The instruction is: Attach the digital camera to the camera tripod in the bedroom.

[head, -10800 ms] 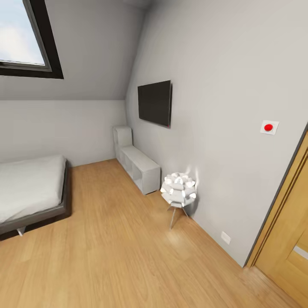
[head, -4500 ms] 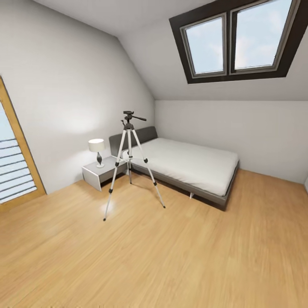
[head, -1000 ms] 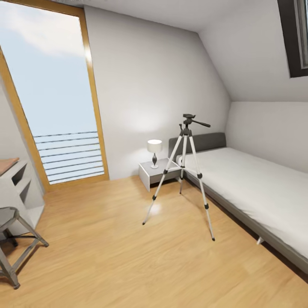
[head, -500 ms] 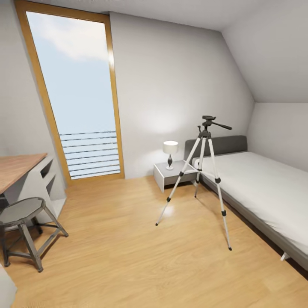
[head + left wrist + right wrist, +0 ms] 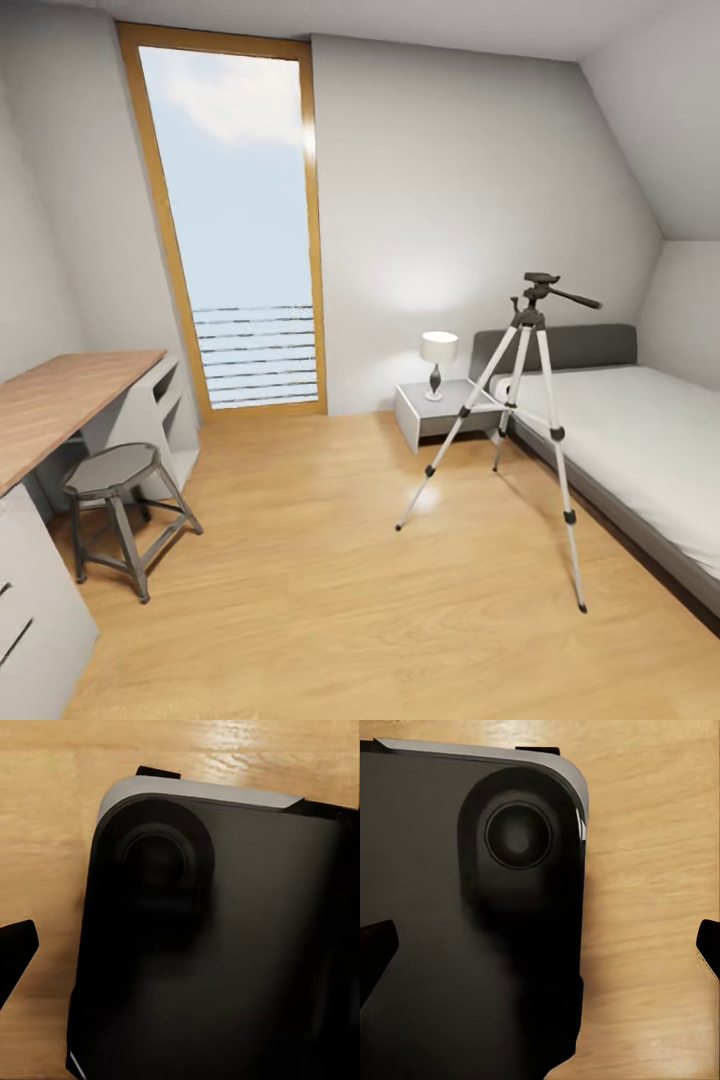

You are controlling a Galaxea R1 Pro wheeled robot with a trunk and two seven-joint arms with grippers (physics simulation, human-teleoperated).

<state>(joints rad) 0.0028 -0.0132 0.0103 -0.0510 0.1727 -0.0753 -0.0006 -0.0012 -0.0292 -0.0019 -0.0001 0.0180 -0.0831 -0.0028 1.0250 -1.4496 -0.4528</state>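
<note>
One camera tripod point(image 5: 535, 400) stands beside the bed point(image 5: 640, 440); no writing is legible.

Light wood plank floor point(image 5: 300, 600): smooth, satin sheen. Tall tripod with silver-white metal legs point(image 5: 520, 400): glossy legs, matt black plastic-looking joints. Grey octagonal metal stool point(image 5: 115, 500): dull finish. Wood-topped desk point(image 5: 60, 400): matt grain. White bed cover point(image 5: 640, 440): soft cloth. Pale grey walls point(image 5: 480, 180): flat matt.
</note>
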